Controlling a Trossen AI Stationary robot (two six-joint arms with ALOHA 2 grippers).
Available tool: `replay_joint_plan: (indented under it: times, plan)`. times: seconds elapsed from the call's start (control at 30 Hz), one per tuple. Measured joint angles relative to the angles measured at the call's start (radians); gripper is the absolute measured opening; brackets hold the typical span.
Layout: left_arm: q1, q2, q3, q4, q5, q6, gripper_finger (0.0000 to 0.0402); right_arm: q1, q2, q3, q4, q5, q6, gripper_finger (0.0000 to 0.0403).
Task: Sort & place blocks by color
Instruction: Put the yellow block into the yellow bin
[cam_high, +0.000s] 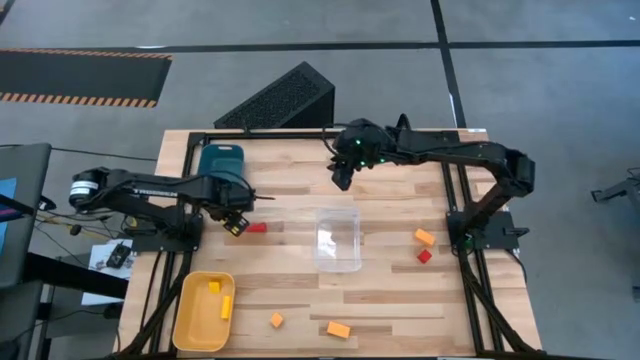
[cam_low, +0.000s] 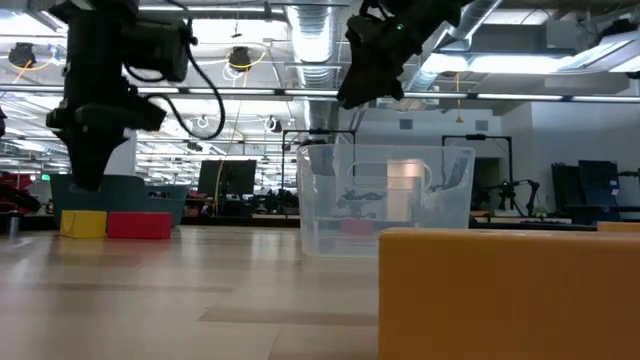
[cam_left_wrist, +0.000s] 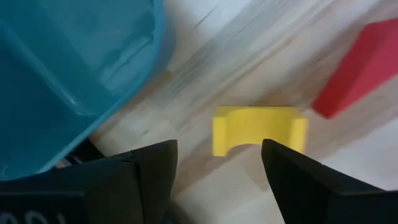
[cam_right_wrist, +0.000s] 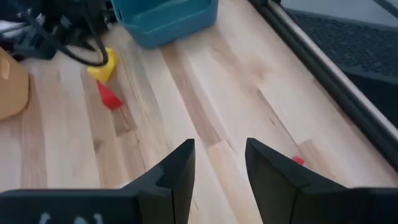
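A yellow arch-shaped block (cam_left_wrist: 260, 129) lies on the table beside a red block (cam_left_wrist: 367, 68), just in front of the teal tray (cam_high: 220, 160). My left gripper (cam_high: 235, 222) hangs open above the yellow block, pointing down, one finger on either side and clear of it (cam_low: 85, 178). My right gripper (cam_high: 342, 178) is open and holds nothing, raised over the far middle of the table beyond the clear box (cam_high: 338, 238). Orange blocks (cam_high: 425, 237) (cam_high: 277, 320) (cam_high: 338, 329) and a red block (cam_high: 424, 256) lie scattered on the table.
A yellow tray (cam_high: 190, 325) at the near left corner holds two yellow blocks (cam_high: 226, 305). The black frame rail (cam_high: 455, 200) runs along the table's sides. An orange block (cam_low: 510, 290) fills the low view's foreground. A small red piece (cam_right_wrist: 298, 160) lies below my right gripper.
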Motion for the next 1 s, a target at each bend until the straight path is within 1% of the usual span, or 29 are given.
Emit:
replay_joint_plan:
  times: [0.07,0.2,0.3,0.4,0.67,0.77,0.9,1.0]
  plan:
    - [0.000,0.011,-0.032,0.023,0.002,0.015,0.0222,0.000,-0.003,-0.012,0.019,0.000,0.000,0.0164]
    - [0.000,0.036,-0.082,0.101,0.059,0.014,0.0219,-0.001,-0.005,-0.012,0.019,0.000,0.000,0.0163]
    - [0.000,0.056,-0.104,0.147,0.069,0.014,0.0201,-0.001,-0.005,-0.012,0.020,-0.001,-0.001,0.0162]
    - [0.002,0.074,-0.116,0.180,0.062,0.019,0.0169,-0.001,-0.005,-0.012,0.024,-0.025,-0.008,0.0160]
    - [0.003,0.126,-0.122,0.259,0.058,0.059,0.0058,-0.001,-0.009,-0.012,0.038,-0.093,-0.009,0.0151]
    - [0.003,0.128,-0.115,0.281,0.067,0.060,0.0030,-0.002,-0.044,-0.014,0.082,-0.141,-0.002,0.0146]
    - [0.003,0.106,-0.102,0.274,0.075,0.056,0.0023,-0.008,-0.130,-0.010,0.139,-0.159,0.006,0.0139]
    - [0.000,0.071,-0.082,0.261,0.067,0.021,0.0030,-0.038,-0.189,-0.011,0.123,-0.161,-0.008,0.0138]
